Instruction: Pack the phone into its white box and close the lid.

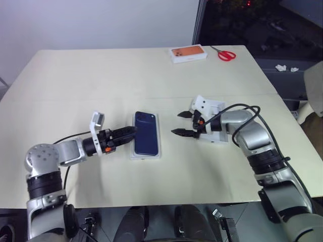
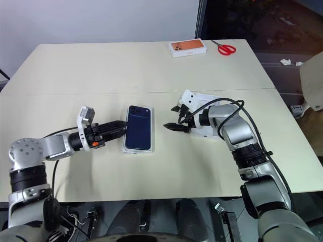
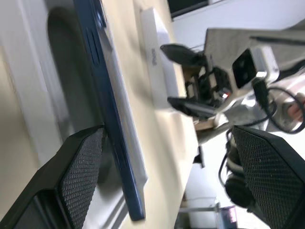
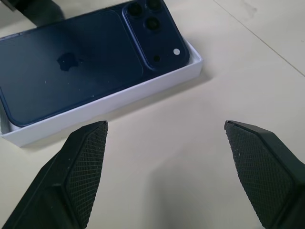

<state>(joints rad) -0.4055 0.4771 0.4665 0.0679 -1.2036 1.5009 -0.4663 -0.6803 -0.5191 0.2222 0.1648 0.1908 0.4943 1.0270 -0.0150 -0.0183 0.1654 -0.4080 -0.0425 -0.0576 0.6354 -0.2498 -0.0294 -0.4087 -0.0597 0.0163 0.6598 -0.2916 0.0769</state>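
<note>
The right wrist view shows the phone (image 4: 71, 62) lying back-up in the white box (image 4: 119, 98), its camera cluster at one end. From the head views the phone's long axis runs from the near tabletop (image 1: 101, 75) edge toward the far edge, camera end farther away, with the box near the middle. One lid (image 1: 214, 123) lies behind the right hand (image 1: 182, 124), whose fingers are apart and empty. The left hand (image 1: 128, 133) is spread too, just beside the box. At the far edge sit one orange-topped box (image 1: 188, 53) and one pair of scissors (image 1: 225, 54).
</note>
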